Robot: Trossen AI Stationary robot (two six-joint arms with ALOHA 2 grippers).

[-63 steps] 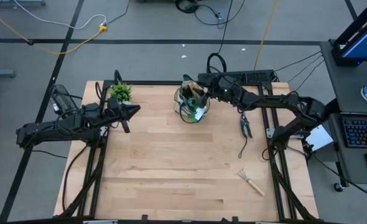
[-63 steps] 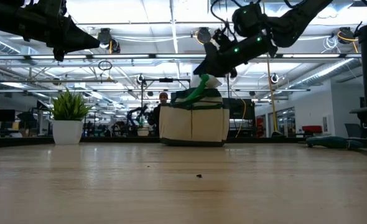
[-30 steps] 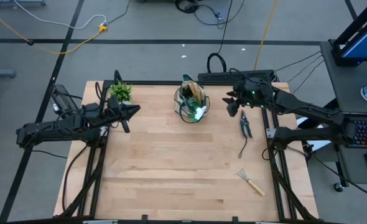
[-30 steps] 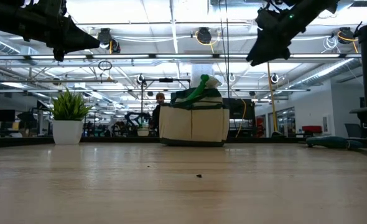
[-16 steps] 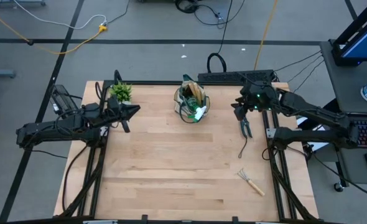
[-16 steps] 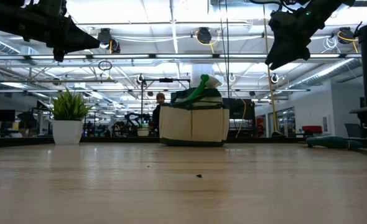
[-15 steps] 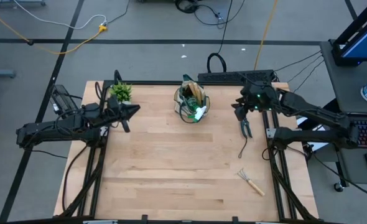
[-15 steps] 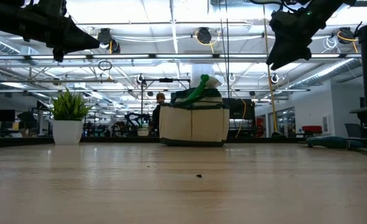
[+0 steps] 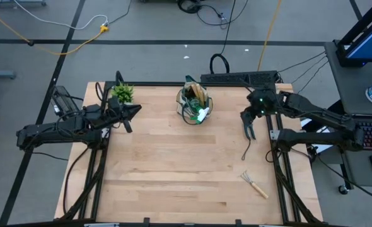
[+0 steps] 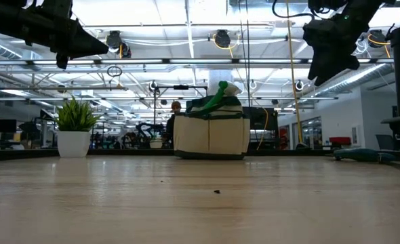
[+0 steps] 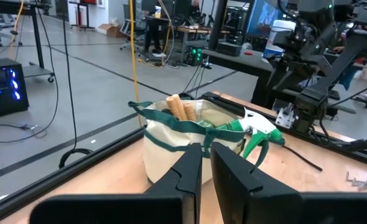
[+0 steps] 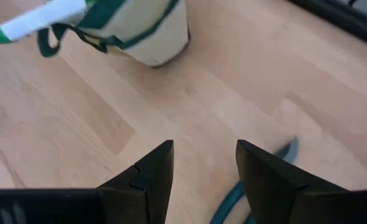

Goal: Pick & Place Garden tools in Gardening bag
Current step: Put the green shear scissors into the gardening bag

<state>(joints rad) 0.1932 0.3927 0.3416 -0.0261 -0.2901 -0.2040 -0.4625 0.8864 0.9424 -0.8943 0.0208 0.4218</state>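
Shears (image 9: 249, 131) lie flat near the table's (image 9: 173, 170) right edge, directly under your right gripper (image 9: 249, 129), whose fingers stand spread apart in the wrist view with the shears' dark blades (image 12: 286, 149) and green-tinted grip (image 12: 228, 205) showing on the wood between and beyond them. The bag (image 9: 195, 104) stands well apart at the far middle of the table, already holding wooden handles (image 11: 182, 109) and the spray bottle (image 11: 258, 135), whose white nozzle hangs over the rim. A rake (image 9: 255, 183) waits near the front right corner. Your left gripper (image 11: 205, 163), fingers nearly together and holding nothing, hovers near the plant (image 9: 122, 93), out of the work.

The step in hand looks like the pick of the shears. Come straight down, with the fingers straddling the body across its narrow width, not along its length, so the pads close on both sides. Aim near the pivot or the upper grip, where the weight likely balances; caught at a tip, the tool would probably swing. Descend until the fingertips almost touch the wood, since the shears lie low. Close firmly, lift level, then carry high enough to clear the bag's handles and the bottle's nozzle.
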